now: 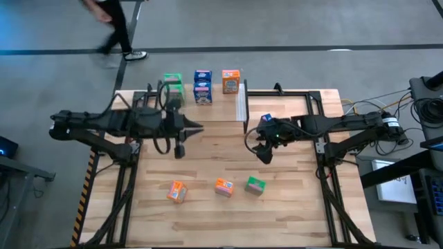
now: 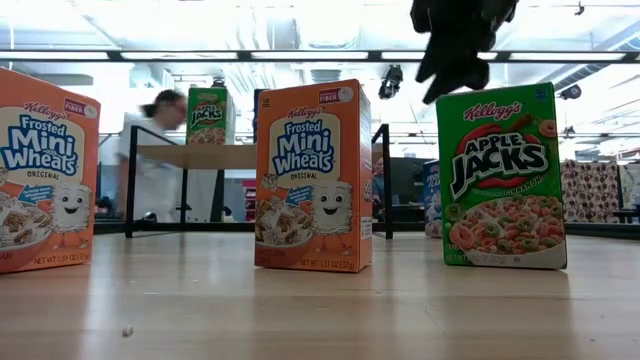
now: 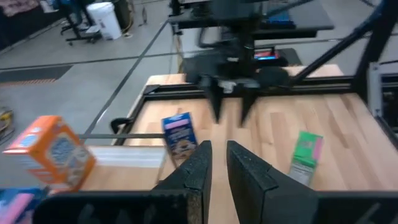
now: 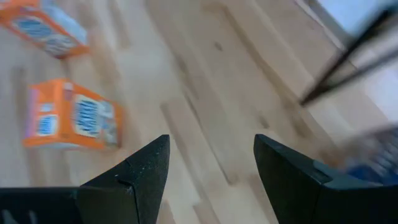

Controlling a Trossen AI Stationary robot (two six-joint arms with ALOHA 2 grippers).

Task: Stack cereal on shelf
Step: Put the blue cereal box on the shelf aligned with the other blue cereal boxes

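Note:
On the shelf [image 1: 241,105] at the table's far edge stand two green cereal boxes [image 1: 173,84], two blue ones [image 1: 202,86] and an orange one [image 1: 230,81]. Another blue box [image 1: 266,119] [image 3: 180,134] stands on the table beside the shelf's pale end. Two orange boxes [image 1: 177,191] [image 1: 223,187] and a green box [image 1: 255,185] stand upright near the front edge. My left gripper [image 1: 199,128] [image 3: 217,167] hangs shut and empty in front of the shelf. My right gripper [image 1: 257,144] [image 4: 211,168] is open above bare tabletop, next to the lone blue box.
Black frame rails [image 1: 291,93] run along the far and side edges of the table. Cables and equipment [image 1: 415,117] lie off the right edge. A person [image 1: 114,28] walks on the floor beyond the far edge. Bare wood [image 1: 221,155] lies between the grippers and the front boxes.

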